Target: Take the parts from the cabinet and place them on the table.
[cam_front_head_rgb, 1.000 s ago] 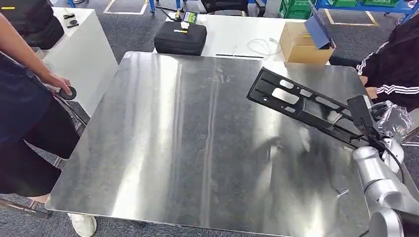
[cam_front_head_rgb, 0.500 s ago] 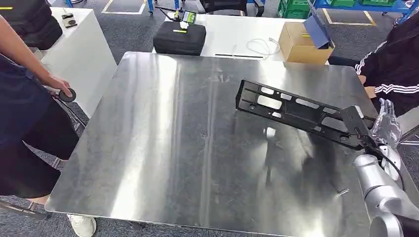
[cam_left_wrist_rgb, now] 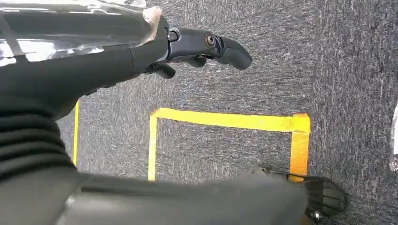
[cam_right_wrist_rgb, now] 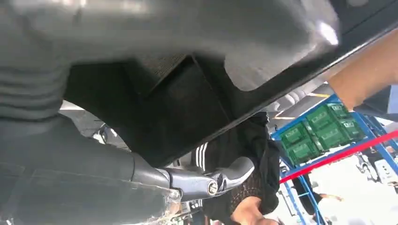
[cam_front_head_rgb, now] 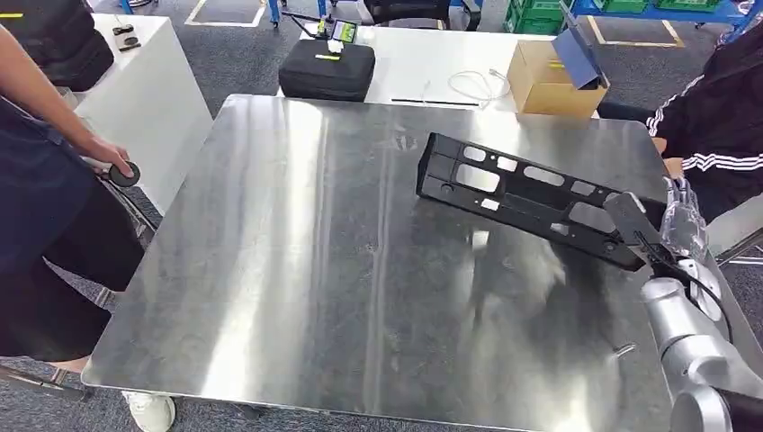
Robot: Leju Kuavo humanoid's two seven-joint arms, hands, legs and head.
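Note:
A long black slotted part (cam_front_head_rgb: 513, 193) hangs tilted just above the right half of the steel table (cam_front_head_rgb: 288, 270). My right hand (cam_front_head_rgb: 673, 229), wrapped in clear plastic, grips the part's near right end at the table's right edge. In the right wrist view the black part (cam_right_wrist_rgb: 187, 108) lies across that hand, with a finger (cam_right_wrist_rgb: 220, 178) curled under it. In the left wrist view my left hand (cam_left_wrist_rgb: 197, 49) hangs over grey carpet, fingers extended, holding nothing.
A person (cam_front_head_rgb: 45, 180) stands at the table's left edge with a small black disc (cam_front_head_rgb: 124, 173) in one hand. Another person in a striped sleeve (cam_front_head_rgb: 711, 135) is at the right. Beyond the table are a black case (cam_front_head_rgb: 327, 67) and a cardboard box (cam_front_head_rgb: 547, 81).
My right hand has carried the black part leftward and lower, so it now reaches further over the table. The people have hardly moved.

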